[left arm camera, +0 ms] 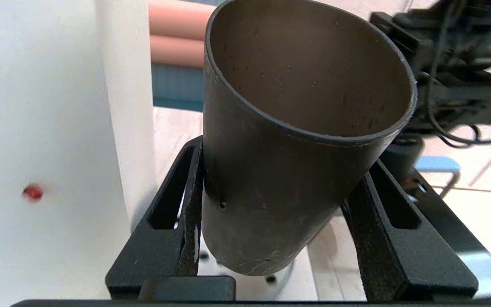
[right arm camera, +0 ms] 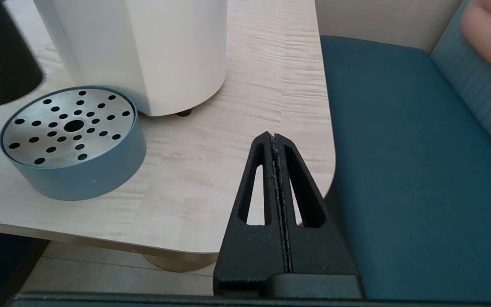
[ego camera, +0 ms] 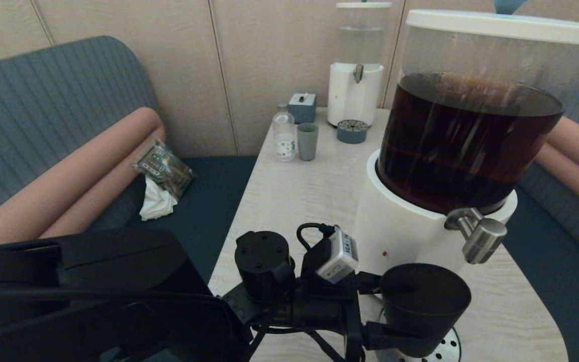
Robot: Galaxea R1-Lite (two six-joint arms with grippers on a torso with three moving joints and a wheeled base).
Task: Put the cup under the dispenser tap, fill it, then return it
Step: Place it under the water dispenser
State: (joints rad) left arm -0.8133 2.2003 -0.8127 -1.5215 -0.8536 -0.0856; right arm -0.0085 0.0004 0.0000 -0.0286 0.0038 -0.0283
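Cup (left arm camera: 296, 140) interior, empty, shows best from left wrist.

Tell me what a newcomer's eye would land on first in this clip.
The big dispenser, part full of dark brown drink, fills the near right of the table. Just below its steel tap, the left claw grips the empty black cup, held tilted over the drip tray. The right claw sits shut by the table's edge.
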